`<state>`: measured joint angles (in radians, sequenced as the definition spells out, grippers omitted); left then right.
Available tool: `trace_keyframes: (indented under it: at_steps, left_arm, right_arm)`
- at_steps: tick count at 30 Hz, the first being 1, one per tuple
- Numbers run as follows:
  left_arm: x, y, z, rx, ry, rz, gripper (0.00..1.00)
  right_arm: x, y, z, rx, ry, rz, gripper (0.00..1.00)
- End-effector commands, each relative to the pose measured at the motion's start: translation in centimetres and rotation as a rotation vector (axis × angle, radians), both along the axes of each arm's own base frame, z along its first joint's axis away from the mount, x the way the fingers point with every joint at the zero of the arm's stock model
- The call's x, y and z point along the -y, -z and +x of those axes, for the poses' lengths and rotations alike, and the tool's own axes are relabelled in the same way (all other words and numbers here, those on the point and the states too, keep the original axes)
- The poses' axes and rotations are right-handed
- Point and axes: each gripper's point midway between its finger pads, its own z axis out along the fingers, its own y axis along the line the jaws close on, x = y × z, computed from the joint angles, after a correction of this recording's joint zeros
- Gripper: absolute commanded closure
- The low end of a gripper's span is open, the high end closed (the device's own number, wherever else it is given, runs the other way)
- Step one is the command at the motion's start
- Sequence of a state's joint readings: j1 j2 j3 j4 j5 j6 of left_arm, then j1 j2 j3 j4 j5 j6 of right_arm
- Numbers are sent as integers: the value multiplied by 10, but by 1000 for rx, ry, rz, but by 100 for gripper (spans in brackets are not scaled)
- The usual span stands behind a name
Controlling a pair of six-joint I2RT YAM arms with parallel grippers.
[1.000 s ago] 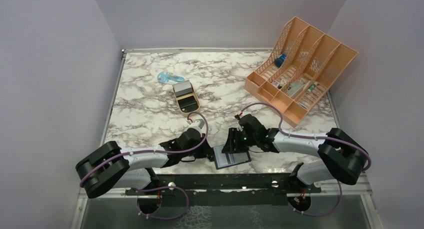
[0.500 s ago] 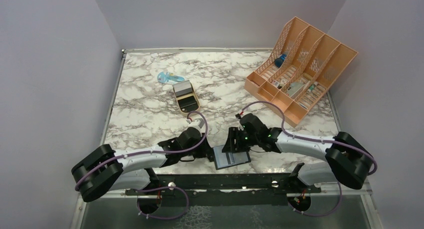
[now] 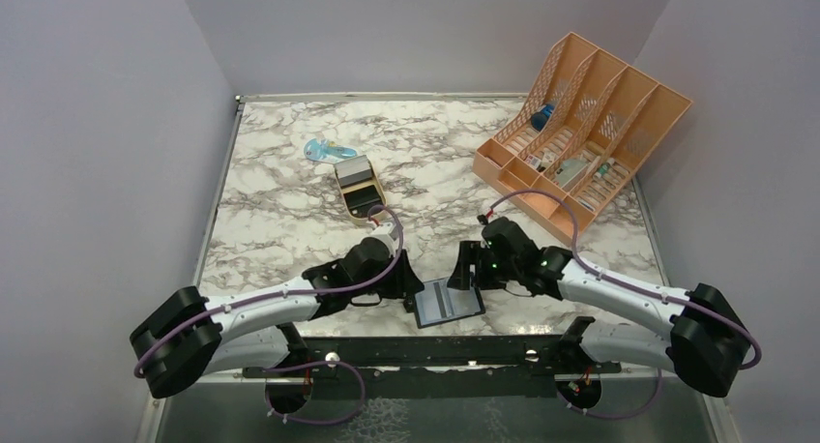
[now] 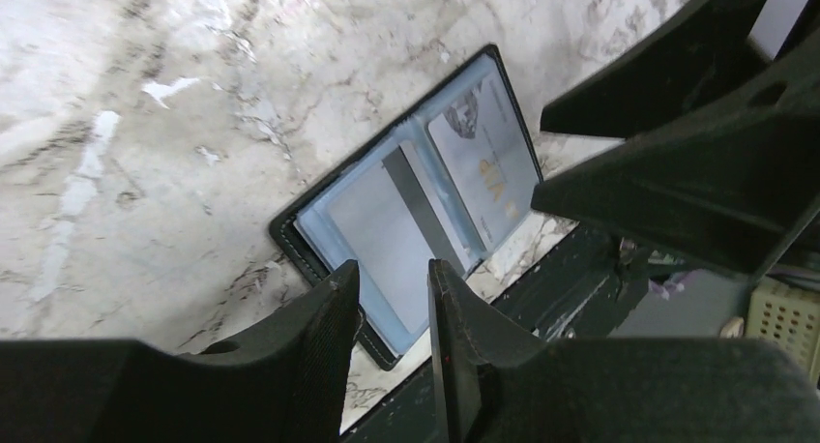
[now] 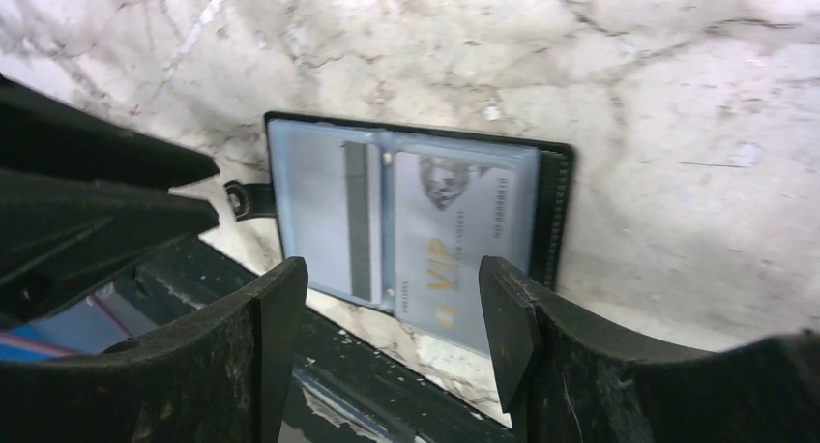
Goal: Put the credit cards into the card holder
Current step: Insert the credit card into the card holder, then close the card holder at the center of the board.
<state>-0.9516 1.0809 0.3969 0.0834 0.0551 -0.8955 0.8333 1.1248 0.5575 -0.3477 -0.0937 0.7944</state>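
Marble table [image 3: 290, 221], near edge | card holder [image 3: 447, 304] lies open and flat between your claws, long axis across, spine pointing away from the bases | VIP card [image 5: 450, 240] and striped card [image 5: 324, 211] sit in its pockets | left claw [image 4: 392, 288] narrowly parted, empty, tips over the holder's left edge, likely nearer | right claw [image 5: 392, 269] spread wide, empty, just right.

Only one word is showing: "VIP"
The credit card [image 5: 450, 232] sitting in the open card holder [image 5: 556, 211] is displaying gold "VIP" lettering; its smaller print is blurring beyond reading.
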Motion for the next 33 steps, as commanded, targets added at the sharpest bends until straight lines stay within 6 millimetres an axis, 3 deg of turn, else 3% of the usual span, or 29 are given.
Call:
trace_keyframes:
  at_steps: [1,8,18,24,33]
  left_arm:
    - [25,-4,-16,-43,118,-75,65]
    - [37,10,-25,-67,184,-55,65]
    - [5,34,-28,-89,91,48,65]
    - [-12,39,-30,-84,41,59,67]
    - [-18,51,-34,-111,24,71,71]
  right_arm:
    - [27,12,7,2,54,-77,33]
    - [34,29,7,-42,60,-66,33]
    - [34,43,1,-75,64,-51,34]
    - [32,44,-3,-84,59,-27,34]
    - [24,42,-8,-108,54,37,34]
